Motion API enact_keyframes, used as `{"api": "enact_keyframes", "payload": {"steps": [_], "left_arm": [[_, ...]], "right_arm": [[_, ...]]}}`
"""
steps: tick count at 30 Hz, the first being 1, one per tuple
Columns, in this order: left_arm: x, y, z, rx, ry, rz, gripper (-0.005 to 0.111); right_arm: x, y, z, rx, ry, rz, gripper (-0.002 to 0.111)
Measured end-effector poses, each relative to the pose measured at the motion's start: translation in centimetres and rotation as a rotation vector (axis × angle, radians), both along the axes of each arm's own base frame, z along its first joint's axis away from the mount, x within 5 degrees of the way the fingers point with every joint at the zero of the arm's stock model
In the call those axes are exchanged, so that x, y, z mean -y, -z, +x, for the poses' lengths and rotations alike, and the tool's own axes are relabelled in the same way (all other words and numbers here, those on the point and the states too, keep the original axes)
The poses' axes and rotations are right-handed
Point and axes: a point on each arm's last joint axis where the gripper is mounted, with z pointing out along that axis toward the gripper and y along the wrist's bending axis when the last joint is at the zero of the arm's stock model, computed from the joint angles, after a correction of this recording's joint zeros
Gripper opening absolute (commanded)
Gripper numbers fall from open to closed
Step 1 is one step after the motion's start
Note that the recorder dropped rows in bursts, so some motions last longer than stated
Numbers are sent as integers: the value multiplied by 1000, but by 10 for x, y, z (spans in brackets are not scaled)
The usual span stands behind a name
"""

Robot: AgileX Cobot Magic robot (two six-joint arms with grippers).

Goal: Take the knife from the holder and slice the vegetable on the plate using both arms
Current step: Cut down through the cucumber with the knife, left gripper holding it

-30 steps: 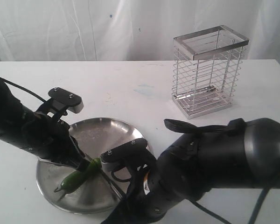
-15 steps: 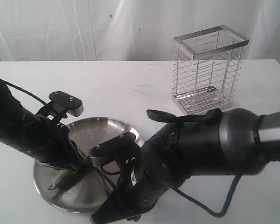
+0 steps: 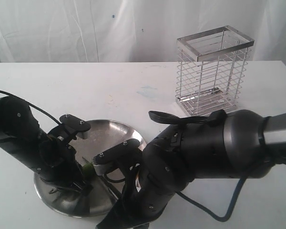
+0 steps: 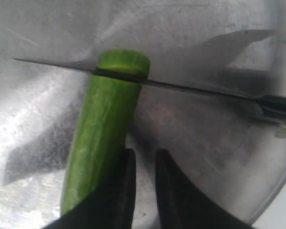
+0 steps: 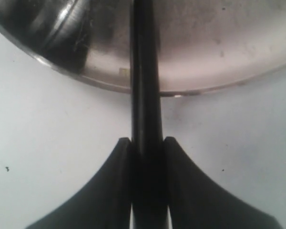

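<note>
While my right claw (image 5: 147, 143) pinched the knife (image 5: 145, 71) by its black handle, both fingers tight against it, my left claw (image 4: 145, 157) stood only a crack apart, with bare metal showing in the gap and nothing gripped. One left finger (image 4: 117, 191) lay along the side of the vegetable (image 4: 105, 124), which rested on the plate (image 4: 209, 157). The thin blade lay across the vegetable close to its flat, pale cut end. The plate's steel was scuffed and shiny. It sat on a white desk (image 3: 133, 86) marked with faint stains. The holder (image 3: 212, 71) stood upright, well apart, toward the back right. White cloth (image 3: 86, 28) hung in folds behind.
</note>
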Motion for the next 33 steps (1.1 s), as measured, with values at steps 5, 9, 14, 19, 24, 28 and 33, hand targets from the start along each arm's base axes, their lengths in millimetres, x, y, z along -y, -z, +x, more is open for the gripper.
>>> {"api": "enact_keyframes", "payload": {"steps": [5, 9, 14, 19, 24, 28, 33], "left_arm": [[0, 7, 3, -3, -18, 8, 23], [0, 8, 4, 0, -36, 6, 23], [0, 8, 5, 5, -41, 5, 23], [0, 8, 5, 11, -43, 5, 23], [0, 2, 5, 31, -40, 0, 23], [-1, -17, 2, 88, -39, -26, 23], [-3, -40, -3, 154, -35, -58, 23]], "right_arm": [[1, 0, -1, -9, -1, -11, 0], [3, 1, -3, -30, -4, -36, 0], [7, 2, -6, -67, -9, -80, 0], [8, 3, -6, -69, -18, -97, 0], [3, -4, -1, -8, -14, -35, 0], [2, -7, 2, 32, -6, -22, 0], [4, -8, 4, 55, 8, -34, 0]]}}
